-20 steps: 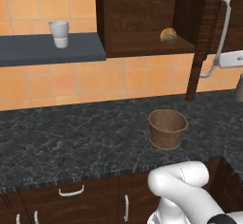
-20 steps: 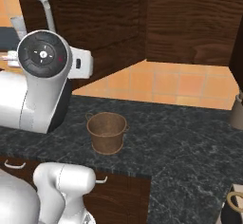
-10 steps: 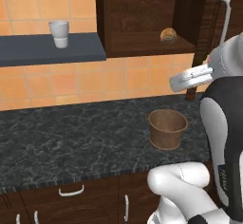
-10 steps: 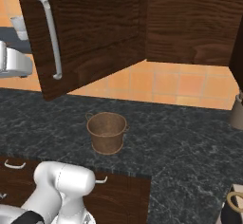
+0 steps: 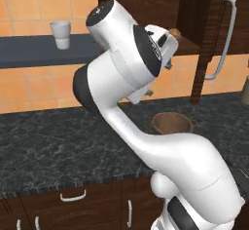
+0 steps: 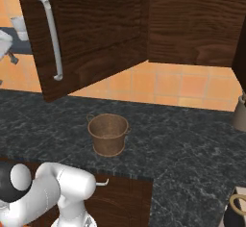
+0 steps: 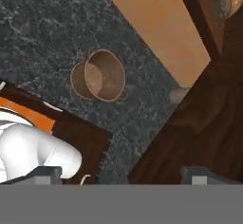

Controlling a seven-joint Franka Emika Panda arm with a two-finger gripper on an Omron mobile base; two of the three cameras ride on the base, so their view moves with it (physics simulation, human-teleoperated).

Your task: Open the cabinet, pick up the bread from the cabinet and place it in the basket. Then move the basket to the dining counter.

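Observation:
The cabinet (image 5: 146,0) stands open, its door (image 6: 96,33) swung out with the long silver handle (image 6: 50,38) free. The bread (image 5: 174,31), a small tan piece, lies on the cabinet shelf and shows again as the bread (image 7: 225,0) in the hand view's top right corner. The brown basket (image 6: 109,132) stands upright on the black counter below the door. My gripper (image 7: 122,173) is open and empty, high above the counter, looking down on the basket (image 7: 98,80) and the door's lower edge (image 7: 204,123). The dining counter is out of view.
A white cup (image 5: 61,33) stands on the grey wall shelf to the left. The black granite counter (image 6: 182,139) runs wide around the basket. A grey jar (image 6: 240,113) stands at the far right, and a dark pot (image 6: 238,211) at the lower right.
My gripper has let go of the door handle and opened wide. The arm has swung left, away from the handle, across the front of the open cabinet. The door stays open.

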